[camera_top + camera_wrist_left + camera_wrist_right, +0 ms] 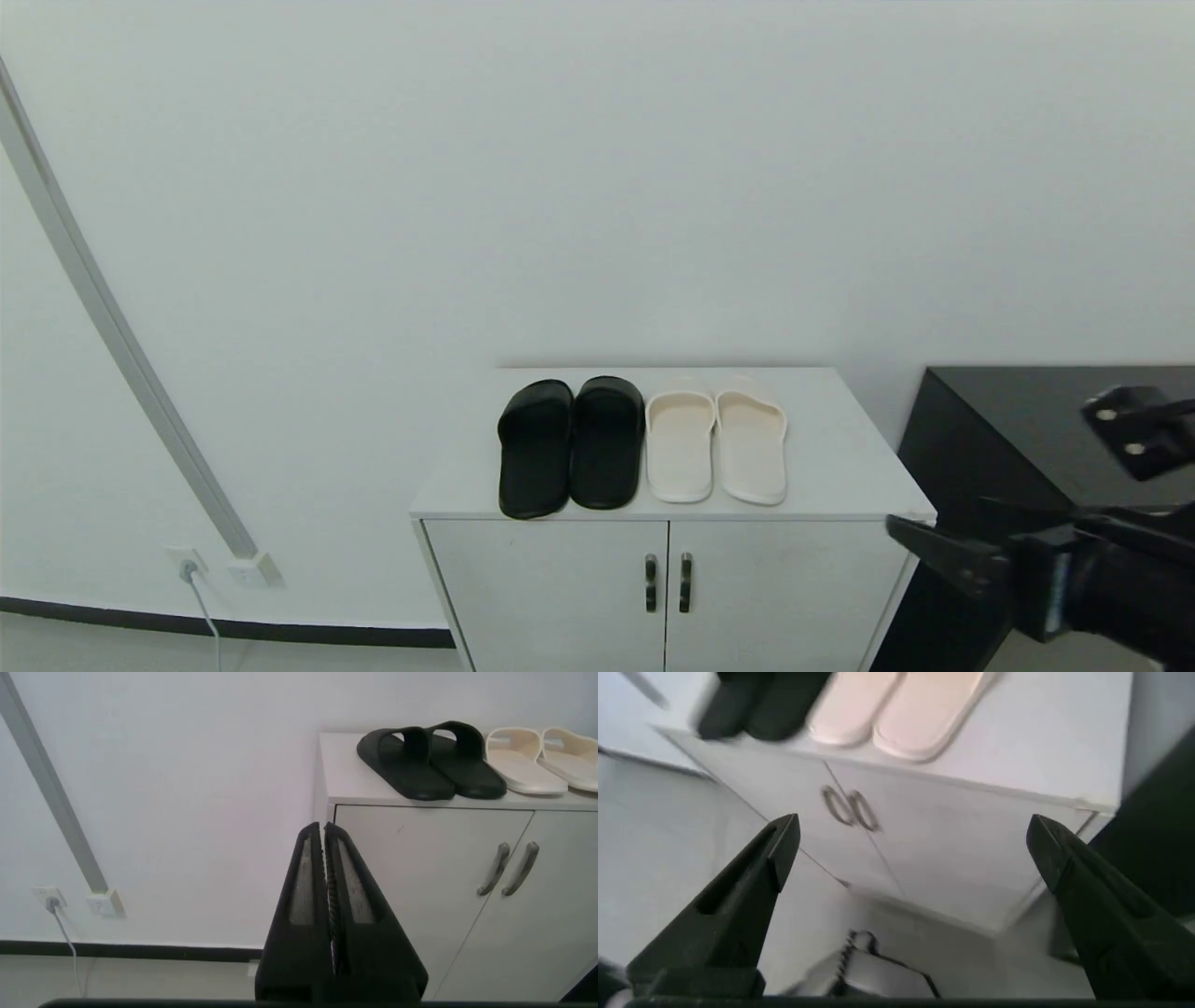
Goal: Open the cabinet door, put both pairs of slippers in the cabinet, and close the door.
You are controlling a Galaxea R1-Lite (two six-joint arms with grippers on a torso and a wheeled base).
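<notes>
cabinet shut, both pairs of slippers on its top.

head view: the white cabinet (551,607) stands at 6 o'clock against the wall, with both doors closed and its paired dark handles (667,582) flanking the centre seam. its inside is hidden. on the cabinet top lie the black slippers (571,446) and, just beside them at their 3 o'clock, the cream slippers (716,448). all four have their toes toward 12 o'clock and their heels at the front edge. the right tool (913,826) is released, jaws spread wide, at 4 o'clock of the cabinet, in front of a black bench (1018,401). the left tool (324,829) is clenched, fingers pressed flat together, out of this view.
</notes>
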